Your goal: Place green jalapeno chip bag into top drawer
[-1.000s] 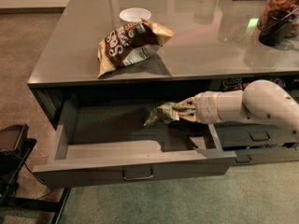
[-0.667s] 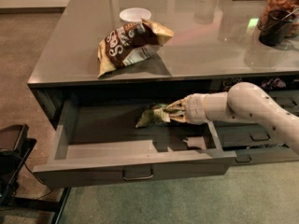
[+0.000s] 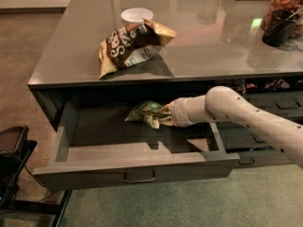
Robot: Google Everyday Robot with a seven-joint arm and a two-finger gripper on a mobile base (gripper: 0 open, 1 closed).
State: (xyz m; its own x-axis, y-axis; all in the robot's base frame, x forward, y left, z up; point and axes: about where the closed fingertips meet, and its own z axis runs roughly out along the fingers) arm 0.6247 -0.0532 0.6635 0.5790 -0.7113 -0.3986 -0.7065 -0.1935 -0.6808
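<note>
Item: green jalapeno chip bag (image 3: 142,111), small, crumpled, light green.
Location: inside the open top drawer (image 3: 142,164), towards the far wall and a little left of its middle; whether it touches the drawer floor or hangs just above it cannot be told.
Holder: gripper (image 3: 160,117), inside the drawer cavity just right of the bag, its fingers closed on the bag's right end.
Arm: pale arm (image 3: 236,110) reaches in from the right, passing over the drawer's right side wall.
Change: over the last second the bag and gripper have travelled leftwards and farther into the drawer; the arm has stretched in more.
Drawer state: pulled well out towards the near side, bar handle (image 3: 139,178) on its front.
Meaning for task: the bag is now within the drawer's bounds, so the carrying part looks all but done; letting go and drawing the arm out remain.
Also present: brown-and-gold chip bag (image 3: 129,44) on the countertop (image 3: 213,46), with a white cup (image 3: 137,15) just beyond it; neither is involved.
Caution: the arm must clear the right side wall when pulling out.
</note>
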